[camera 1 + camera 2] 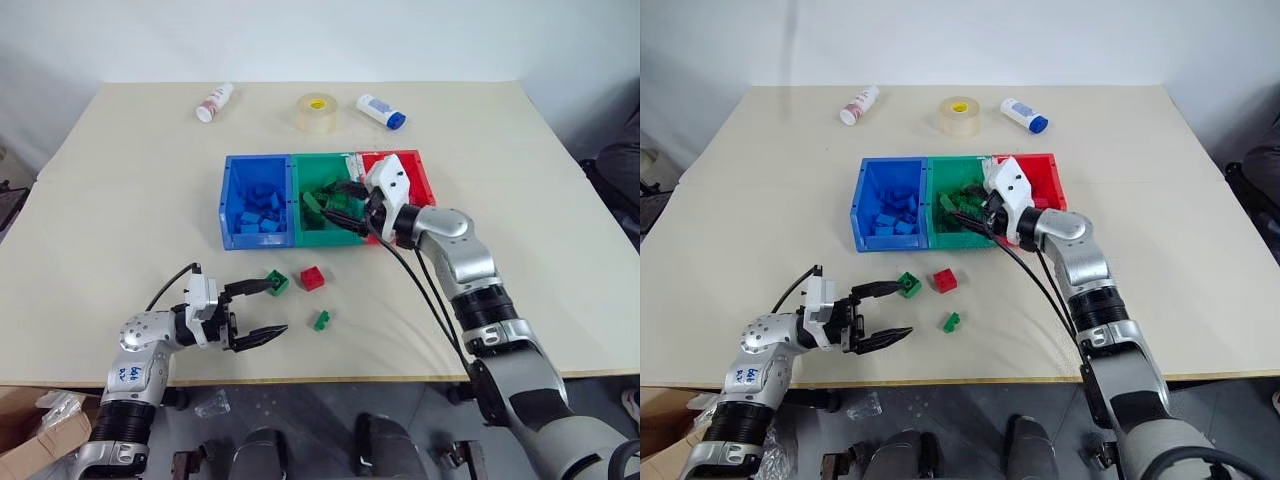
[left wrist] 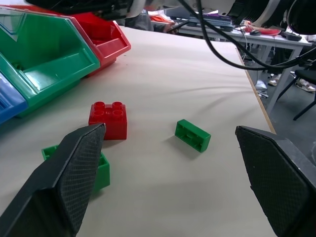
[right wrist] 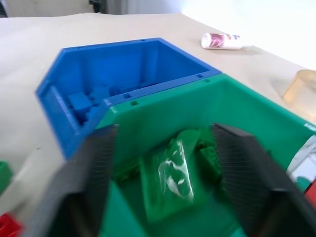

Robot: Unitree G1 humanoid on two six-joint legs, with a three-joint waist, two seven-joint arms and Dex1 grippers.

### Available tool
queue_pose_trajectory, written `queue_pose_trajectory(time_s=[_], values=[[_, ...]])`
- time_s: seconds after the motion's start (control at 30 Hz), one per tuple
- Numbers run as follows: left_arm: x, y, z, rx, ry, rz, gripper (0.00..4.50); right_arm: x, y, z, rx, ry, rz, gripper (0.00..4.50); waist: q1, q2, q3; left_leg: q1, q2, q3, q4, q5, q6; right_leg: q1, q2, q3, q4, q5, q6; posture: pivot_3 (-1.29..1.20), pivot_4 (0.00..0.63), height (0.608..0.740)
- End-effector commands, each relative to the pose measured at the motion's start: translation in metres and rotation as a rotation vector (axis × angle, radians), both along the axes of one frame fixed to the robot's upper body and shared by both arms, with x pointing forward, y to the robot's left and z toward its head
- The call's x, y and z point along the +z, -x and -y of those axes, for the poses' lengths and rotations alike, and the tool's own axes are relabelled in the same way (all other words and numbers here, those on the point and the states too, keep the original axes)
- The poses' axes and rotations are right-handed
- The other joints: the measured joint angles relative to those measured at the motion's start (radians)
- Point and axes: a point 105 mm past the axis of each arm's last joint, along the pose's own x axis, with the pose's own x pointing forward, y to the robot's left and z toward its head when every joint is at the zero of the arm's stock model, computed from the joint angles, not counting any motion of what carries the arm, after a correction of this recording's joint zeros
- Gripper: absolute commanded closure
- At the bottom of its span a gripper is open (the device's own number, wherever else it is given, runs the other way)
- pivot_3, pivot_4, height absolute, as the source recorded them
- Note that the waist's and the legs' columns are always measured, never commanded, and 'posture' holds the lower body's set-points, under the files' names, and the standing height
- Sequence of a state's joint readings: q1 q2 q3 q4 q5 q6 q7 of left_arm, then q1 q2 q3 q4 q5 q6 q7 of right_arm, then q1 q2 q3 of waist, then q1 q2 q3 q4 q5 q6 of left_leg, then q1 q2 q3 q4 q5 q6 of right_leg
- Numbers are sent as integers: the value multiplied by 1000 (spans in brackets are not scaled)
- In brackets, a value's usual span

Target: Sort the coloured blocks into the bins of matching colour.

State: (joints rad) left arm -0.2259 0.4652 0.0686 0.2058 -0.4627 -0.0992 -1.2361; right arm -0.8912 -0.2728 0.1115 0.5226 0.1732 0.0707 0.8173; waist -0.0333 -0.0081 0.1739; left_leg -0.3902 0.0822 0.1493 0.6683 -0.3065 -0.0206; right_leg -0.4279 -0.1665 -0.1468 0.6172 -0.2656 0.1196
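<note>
the green block (image 1: 277, 283) sits by the left pincer (image 1: 262, 311) – wide open, so close gently around it. right pincer (image 1: 342, 208) – open, empty over the green bin (image 1: 296, 214).

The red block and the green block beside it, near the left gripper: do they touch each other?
Apart. In the left eye view a strip of bare table shows between the red block and the green block; the left wrist view shows the same gap.
</note>
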Motion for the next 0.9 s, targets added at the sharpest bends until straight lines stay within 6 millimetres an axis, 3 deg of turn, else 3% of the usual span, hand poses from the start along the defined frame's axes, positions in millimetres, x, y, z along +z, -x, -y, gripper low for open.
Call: queue_pose_trajectory(time_s=[0.03,0.13,0.33,0.47,0.67,0.8,0.9], values=[[7,1,1,-7,9,43,0,15,4,1,16,-24,65,38,-1,0,0,0,0,0,0,0,0,0,0,0,0,0,0,0,150,740],[7,1,2,-15,8,42,0,12,14,7,51,-13,57,38,1,0,0,0,0,0,0,0,0,0,0,0,0,0,0,0,150,740],[6,-2,0,-27,-3,35,0,-9,66,32,209,78,-4,38,5,0,0,-1,0,0,0,-1,1,0,0,0,-1,0,0,0,150,740],[4,-3,-3,-32,-11,27,0,-25,106,61,271,132,-98,38,6,0,0,0,0,-1,0,0,0,0,0,0,-1,0,0,0,150,740],[3,-3,-9,-31,-30,19,0,-48,152,119,192,214,-238,38,10,0,0,0,0,-1,0,-1,0,1,0,0,-4,0,0,0,150,740],[3,-4,-13,-26,-34,20,0,-53,163,138,140,250,-272,38,6,-1,1,0,0,-1,1,-1,1,2,0,0,-7,0,0,0,150,740],[2,-3,-15,-26,-37,18,0,-51,163,138,133,246,-267,38,5,-1,1,2,0,-1,1,-1,0,2,0,0,-7,0,0,0,150,740]])
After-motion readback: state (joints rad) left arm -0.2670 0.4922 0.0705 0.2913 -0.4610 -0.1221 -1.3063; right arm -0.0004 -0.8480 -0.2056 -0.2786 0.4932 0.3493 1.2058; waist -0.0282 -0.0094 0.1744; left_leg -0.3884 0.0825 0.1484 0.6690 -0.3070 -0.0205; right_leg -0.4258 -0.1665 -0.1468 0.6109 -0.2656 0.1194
